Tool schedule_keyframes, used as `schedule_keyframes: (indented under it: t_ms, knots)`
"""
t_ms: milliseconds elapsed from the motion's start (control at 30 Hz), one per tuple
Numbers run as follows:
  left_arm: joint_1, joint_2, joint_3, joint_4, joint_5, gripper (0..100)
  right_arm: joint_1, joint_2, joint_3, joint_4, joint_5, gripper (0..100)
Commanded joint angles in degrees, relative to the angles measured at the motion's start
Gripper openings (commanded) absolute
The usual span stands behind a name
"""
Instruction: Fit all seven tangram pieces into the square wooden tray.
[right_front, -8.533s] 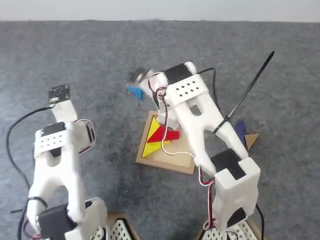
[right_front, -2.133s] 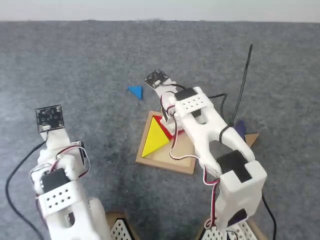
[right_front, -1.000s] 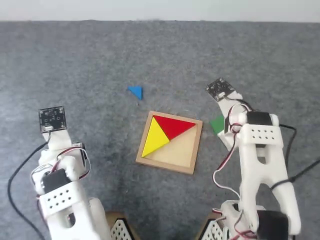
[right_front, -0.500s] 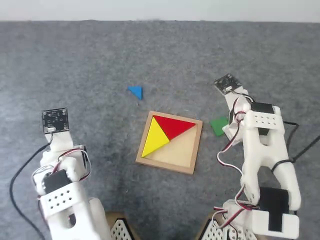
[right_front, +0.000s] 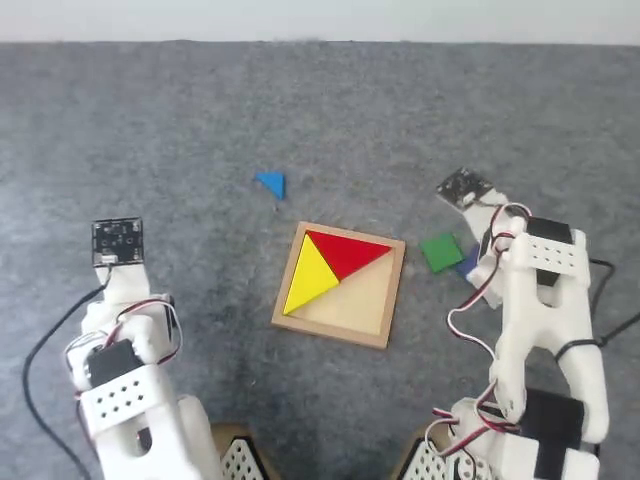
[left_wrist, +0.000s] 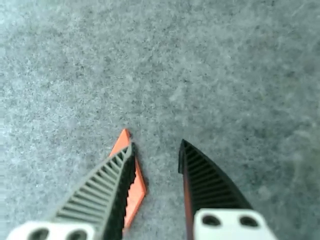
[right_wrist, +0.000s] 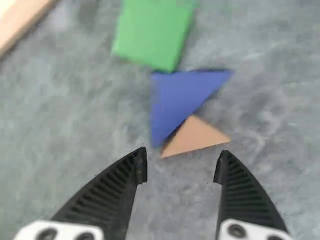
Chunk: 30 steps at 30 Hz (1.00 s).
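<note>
The square wooden tray lies mid-table with a red triangle and a yellow triangle flat inside it. A small blue triangle rests beyond the tray. Right of the tray is a green square, next to my right arm. My right gripper is open just short of a tan triangle, which touches a dark blue triangle, with the green square beyond. My left gripper is open over the carpet, with an orange piece lying partly under one finger.
Everything sits on grey carpet. My left arm stands at the lower left, well away from the tray. A corner of the tray shows to one side of the green square in the right wrist view.
My right arm has swung from above the tray out to its right side, leaving the red triangle flat in the tray and uncovering the green square. My left arm has drawn back slightly.
</note>
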Motion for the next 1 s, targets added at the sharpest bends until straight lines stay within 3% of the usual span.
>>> schedule_keyframes:
  t_ms: [0, 133, 267, 333, 500, 733, 967]
  knots:
    - [0.0, -1.1, -0.2, 0.4, -0.6, 14, -2.2, -3.2, -0.5, -4.1, -15.7, 23.2]
    - [0.0, -1.1, -0.1, 0.2, -2.3, 14, -5.9, -1.2, -0.7, -5.1, -31.5, 23.4]
    - [0.0, -1.1, 0.5, 0.2, -2.9, 14, -5.1, 4.8, -1.5, -9.5, -40.8, 23.4]
    - [-0.1, -1.1, 0.6, 0.2, -2.9, 14, -5.1, 8.4, -1.5, -11.6, -39.8, 23.4]
    - [-0.1, -1.1, 0.6, 0.2, -2.9, 14, -5.3, 14.1, -3.3, -13.8, -28.1, 23.4]
    - [-0.1, -1.1, 0.7, 0.1, -2.9, 14, -6.8, 19.2, -9.8, -11.7, -23.9, 23.4]
    - [-0.1, -1.1, 0.7, 0.1, -2.9, 14, -6.6, 30.3, -24.5, 1.2, -24.2, 23.1]
